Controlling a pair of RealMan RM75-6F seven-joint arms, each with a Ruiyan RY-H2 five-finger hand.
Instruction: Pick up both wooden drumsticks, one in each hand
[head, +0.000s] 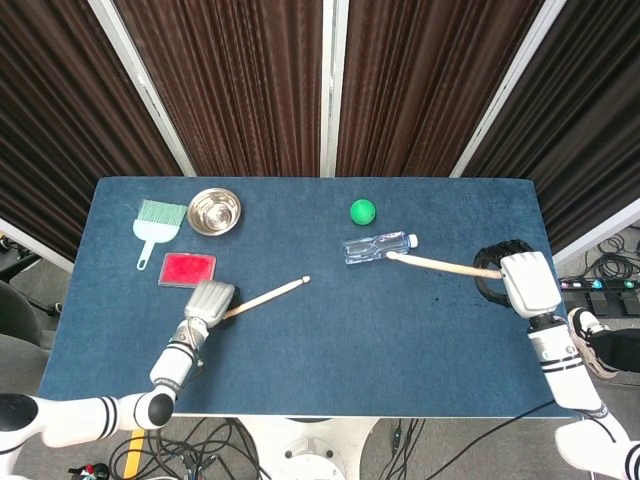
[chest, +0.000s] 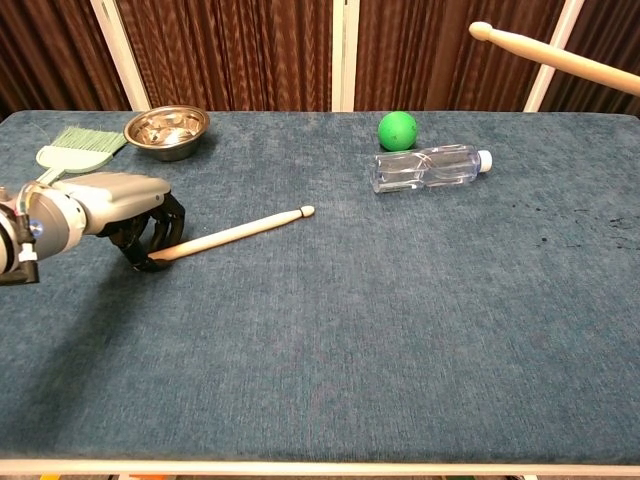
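At each robot hand (head: 209, 301) (head: 527, 281), a gripped drumstick (head: 265, 297) (head: 442, 264) points inward

The head view looks steeply down from high above the near edge, taking in the whole blue worktop (head: 330, 330) with the curtains at 12 o'clock. The chest view sits low and close at the near edge, angled down toward 12 o'clock across the worktop (chest: 400, 330). Both share the green ball (head: 362, 211) (chest: 397, 130), the bottle (head: 380, 246) (chest: 430, 167) and the steel bowl (head: 214, 210) (chest: 167, 129).
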